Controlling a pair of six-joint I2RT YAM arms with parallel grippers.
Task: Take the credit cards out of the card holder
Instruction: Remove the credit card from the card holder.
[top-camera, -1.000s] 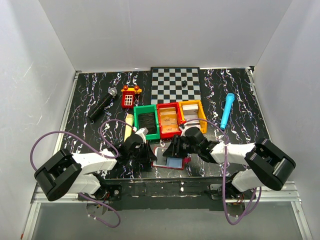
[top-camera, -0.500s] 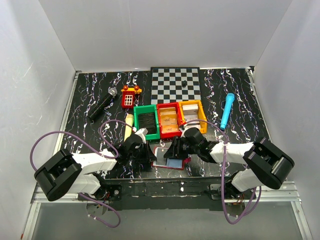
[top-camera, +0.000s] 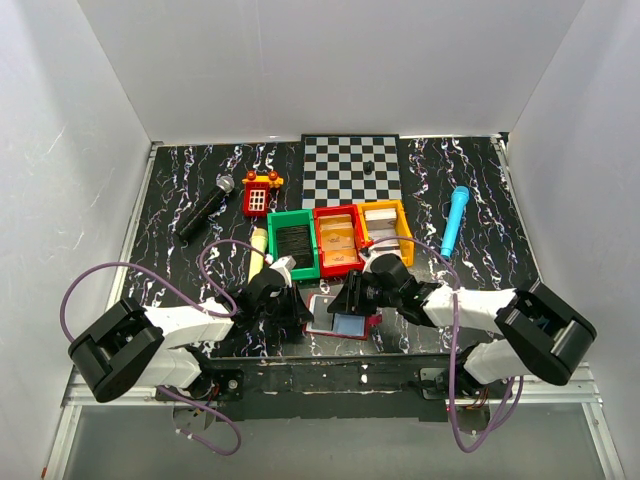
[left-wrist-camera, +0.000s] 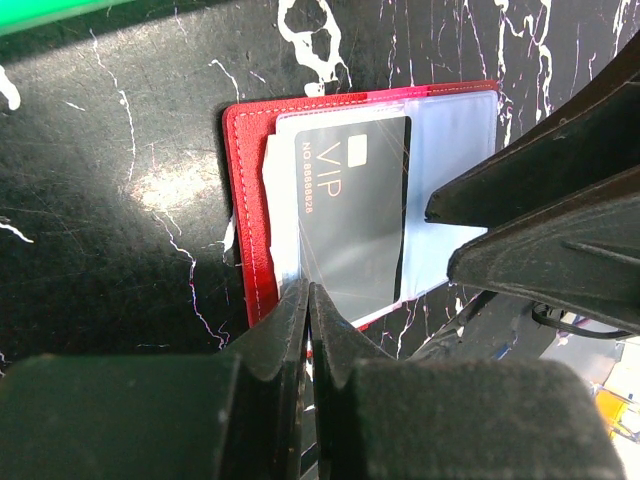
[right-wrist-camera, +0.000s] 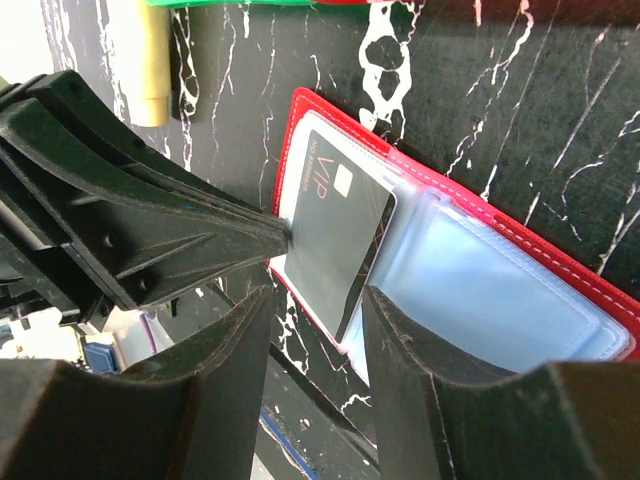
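The dark-red card holder (top-camera: 342, 325) lies open near the table's front edge, pale sleeves up. It also shows in the left wrist view (left-wrist-camera: 245, 200) and the right wrist view (right-wrist-camera: 500, 290). A dark "VIP" credit card (left-wrist-camera: 350, 210) sits at its left side, its edge lifted in the right wrist view (right-wrist-camera: 335, 230). My left gripper (left-wrist-camera: 308, 290) is shut on that card's near-left edge, where a sleeve overlaps it. My right gripper (right-wrist-camera: 318, 300) is open just above the holder, its fingers either side of the card's corner. The left gripper's tip (right-wrist-camera: 283, 237) touches the card.
Green (top-camera: 293, 243), red (top-camera: 338, 238) and yellow (top-camera: 385, 225) bins stand just behind the holder, with flat cards inside. Further back lie a chessboard (top-camera: 352, 168), a microphone (top-camera: 205, 208), a red toy phone (top-camera: 258, 192), a blue tube (top-camera: 455, 220) and a wooden cylinder (top-camera: 258, 250).
Almost nothing: both grippers stay at the holder. The right arm's elbow has shifted slightly to the right.
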